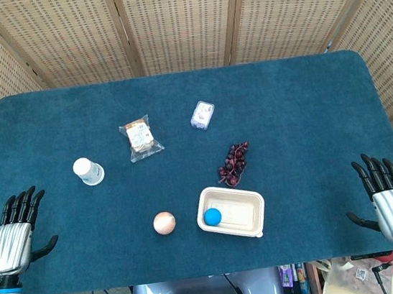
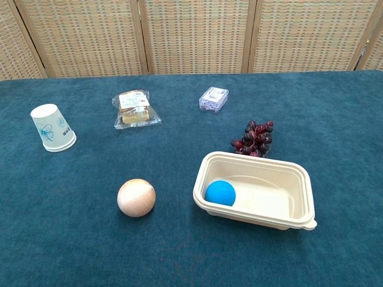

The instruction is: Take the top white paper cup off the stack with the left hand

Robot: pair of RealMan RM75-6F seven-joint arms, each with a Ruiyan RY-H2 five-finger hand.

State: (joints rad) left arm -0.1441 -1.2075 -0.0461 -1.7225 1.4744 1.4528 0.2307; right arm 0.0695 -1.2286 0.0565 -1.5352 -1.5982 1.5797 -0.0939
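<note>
cup stack (image 1: 88,171) stands upside down, rim on the cloth, at the left side of the table (image 1: 299,97), between the left hand and the snack pack. in the chest view the cup stack (image 2: 52,128) is white with a pale blue printed motif on its wall; no words can be read on it. whether it is one cup or several nested i cannot tell.

left hand (image 1: 16,232) is held above the table's near left edge, fingers apart and extended, thumb out to the side, holding nothing. it is near the cup stack but apart from it. right hand (image 1: 385,194) is held above the near right edge, fingers likewise spread, nothing in it. neither hand shows in the chest view.

snack pack (image 1: 141,137): clear wrapper, brown contents, a pale label on top; the print is too small to read. small packet (image 1: 202,114): clear plastic with purple-white contents, writing not legible.

grapes (image 1: 234,163), dark red, lie just behind the tray. tray (image 1: 251,201) is a beige rectangular container, open; a blue ball (image 1: 213,217) sits in its left end. a tan ball (image 1: 164,223) rests on the cloth left of the tray, apart from it.

blue cloth covers the table; woven screens (image 1: 180,19) stand behind.
</note>
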